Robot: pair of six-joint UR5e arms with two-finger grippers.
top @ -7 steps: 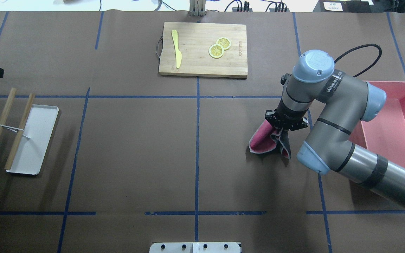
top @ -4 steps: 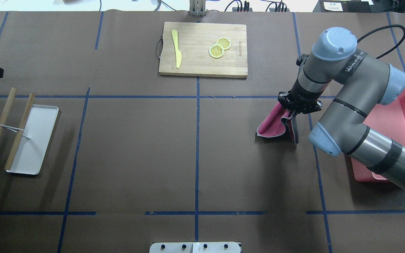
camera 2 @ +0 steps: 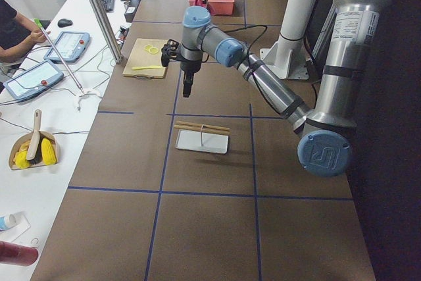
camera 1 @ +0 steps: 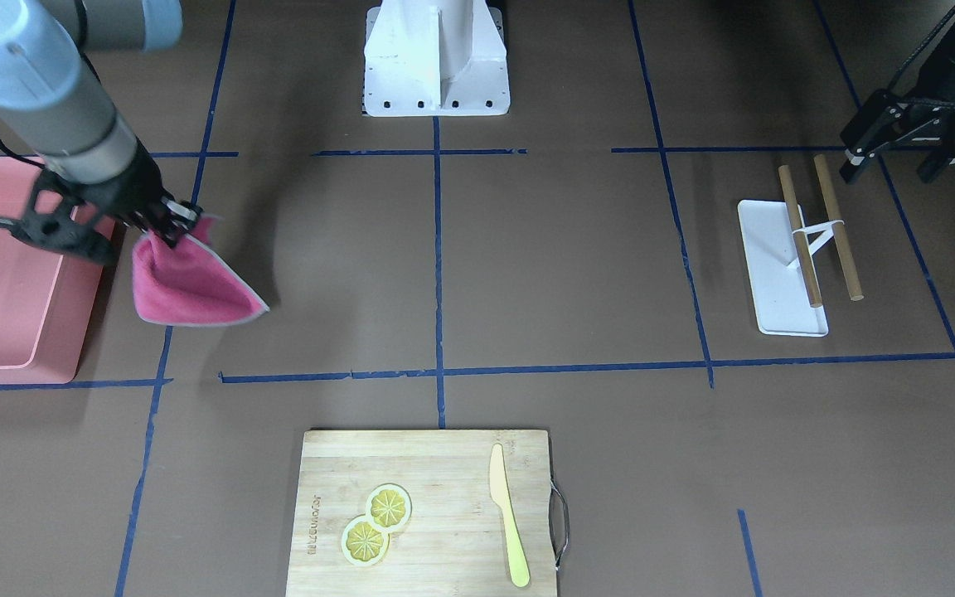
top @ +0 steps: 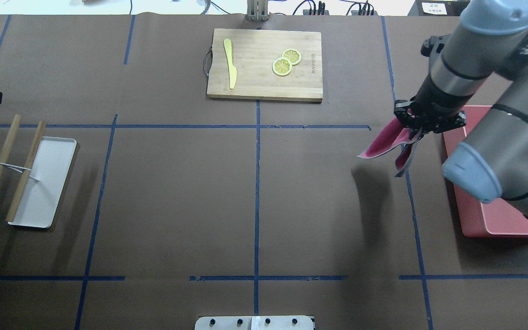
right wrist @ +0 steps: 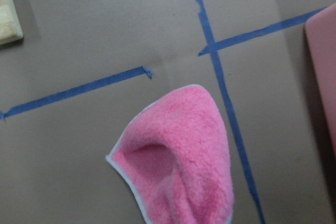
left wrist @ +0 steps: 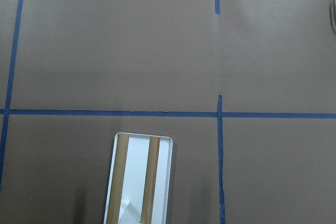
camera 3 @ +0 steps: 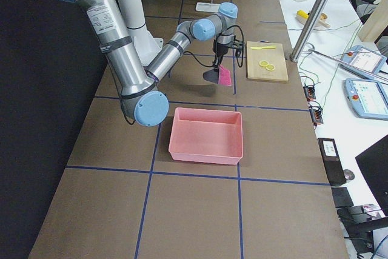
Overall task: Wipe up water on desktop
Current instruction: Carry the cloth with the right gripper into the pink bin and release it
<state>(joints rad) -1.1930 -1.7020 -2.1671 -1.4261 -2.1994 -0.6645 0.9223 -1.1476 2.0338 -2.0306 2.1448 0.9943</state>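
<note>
My right gripper [top: 417, 130] is shut on the top of a pink cloth [top: 385, 142] and holds it hanging above the dark-brown desktop [top: 177, 183], with its shadow below it. The cloth also shows in the front view [camera 1: 187, 286] and the right wrist view [right wrist: 184, 161], where its free corner hangs over bare desktop beside the blue tape. The gripper is beside the left rim of a pink bin [top: 497, 220]. My left gripper [camera 1: 896, 157] hangs open and empty at the table's far left, above a white tray. I see no water on the desktop.
A bamboo cutting board [top: 264, 64] with a yellow knife and two lemon slices lies at the far middle. A white tray [top: 46, 178] with two wooden sticks lies at the left, and shows in the left wrist view [left wrist: 139, 182]. The robot base plate [top: 255, 323] is at the near edge.
My right gripper has moved away from me and to the right, toward the pink bin. It has lifted the cloth off the desktop. The left arm has not moved.
</note>
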